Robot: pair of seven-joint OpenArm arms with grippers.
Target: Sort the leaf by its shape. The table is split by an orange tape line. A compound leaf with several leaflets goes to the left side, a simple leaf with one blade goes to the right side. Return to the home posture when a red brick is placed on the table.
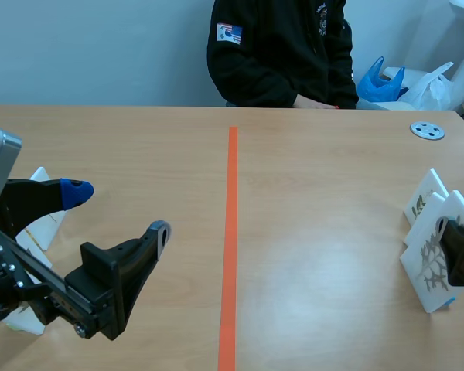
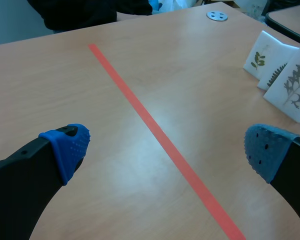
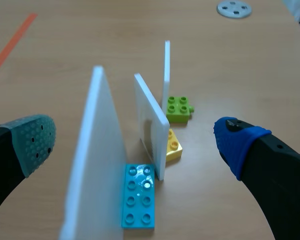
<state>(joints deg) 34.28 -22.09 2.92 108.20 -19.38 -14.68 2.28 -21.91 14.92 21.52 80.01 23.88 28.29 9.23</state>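
Three white leaf cards stand on the table's right side: a small-leaf card [image 1: 424,196], a middle card [image 1: 442,218] and a nearest card with a branching leaf [image 1: 428,272]. In the right wrist view they show edge-on, on a blue brick [image 3: 138,202], a yellow brick [image 3: 172,145] and a green brick [image 3: 178,108]. My right gripper [image 3: 137,142] is open, with the nearest card [image 3: 97,160] standing between its fingers, untouched. My left gripper [image 1: 120,210] hangs open over the left half, holding nothing. White cards [image 1: 42,224] stand behind the left arm, partly hidden.
An orange tape line [image 1: 230,232] splits the table down the middle. A grey disc [image 1: 427,131] lies at the far right. A person in a black jacket [image 1: 278,54] sits across the table, with a blue bag [image 1: 383,81] beside them.
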